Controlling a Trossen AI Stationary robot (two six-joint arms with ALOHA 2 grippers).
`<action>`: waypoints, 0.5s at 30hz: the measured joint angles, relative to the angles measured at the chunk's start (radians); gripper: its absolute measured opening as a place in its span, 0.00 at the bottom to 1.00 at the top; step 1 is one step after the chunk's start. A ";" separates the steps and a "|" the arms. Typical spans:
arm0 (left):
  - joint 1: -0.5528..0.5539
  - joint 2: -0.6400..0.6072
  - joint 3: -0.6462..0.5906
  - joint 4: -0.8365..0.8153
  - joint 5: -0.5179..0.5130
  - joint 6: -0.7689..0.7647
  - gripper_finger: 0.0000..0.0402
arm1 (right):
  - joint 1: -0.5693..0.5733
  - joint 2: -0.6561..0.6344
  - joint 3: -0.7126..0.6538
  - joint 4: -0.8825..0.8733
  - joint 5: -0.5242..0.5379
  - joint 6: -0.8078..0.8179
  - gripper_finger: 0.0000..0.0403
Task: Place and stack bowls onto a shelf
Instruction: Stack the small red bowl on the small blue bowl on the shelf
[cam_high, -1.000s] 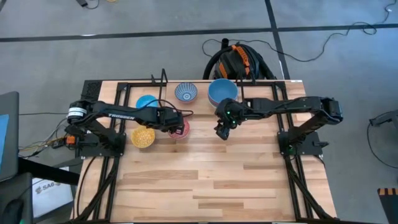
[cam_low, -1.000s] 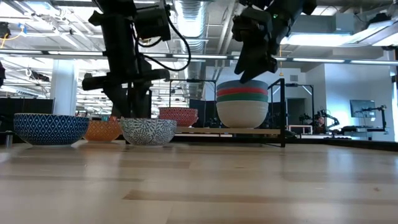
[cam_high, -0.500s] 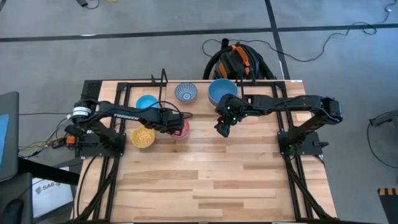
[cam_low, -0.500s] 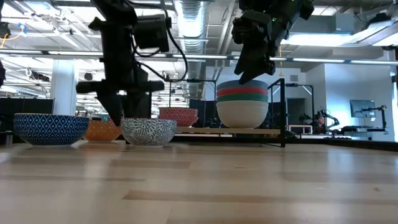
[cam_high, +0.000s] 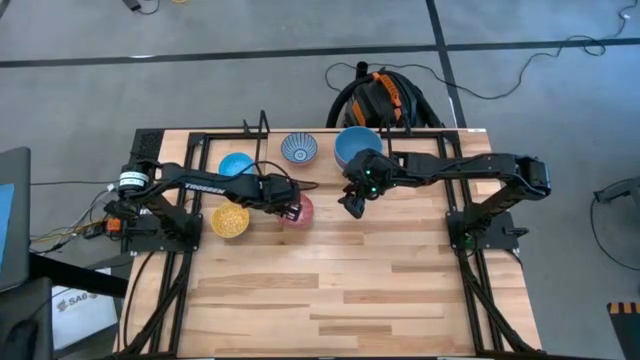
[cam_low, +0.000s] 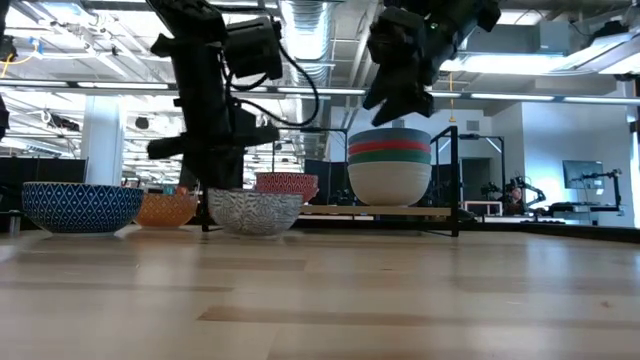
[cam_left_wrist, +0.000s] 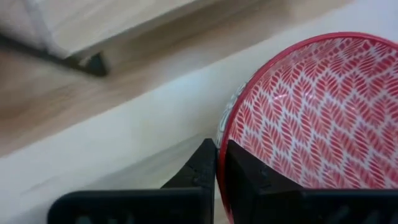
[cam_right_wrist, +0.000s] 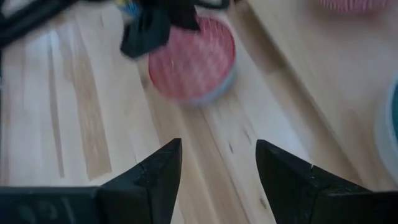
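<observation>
One bowl and a stack of bowls on shelf behind, three bowls on table before it

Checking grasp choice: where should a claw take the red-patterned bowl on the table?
By the rim. The red-patterned bowl sits upright with its mouth open and has a thin lip, so come down from above with one finger inside and one outside the wall. The left claw already pinches it that way at the rim.

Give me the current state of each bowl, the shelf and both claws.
Red-patterned bowl: gripped at its rim, on the table.
Left claw: shut on the red-patterned bowl.
Right claw: open, empty, above the table.
Stacked bowls: on the shelf.
Yellow bowl: on the table.
Light blue bowl: on the table.
</observation>
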 joint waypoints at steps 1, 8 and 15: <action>-0.005 -0.003 0.000 0.019 -0.001 0.024 0.01 | 0.000 0.006 0.000 0.024 0.000 0.009 0.57; -0.060 -0.017 0.114 0.004 -0.018 0.123 0.01 | 0.038 0.059 -0.001 0.100 0.004 0.044 0.51; -0.128 -0.021 0.283 -0.104 -0.104 0.224 0.00 | 0.113 0.112 0.002 0.130 0.071 0.072 0.45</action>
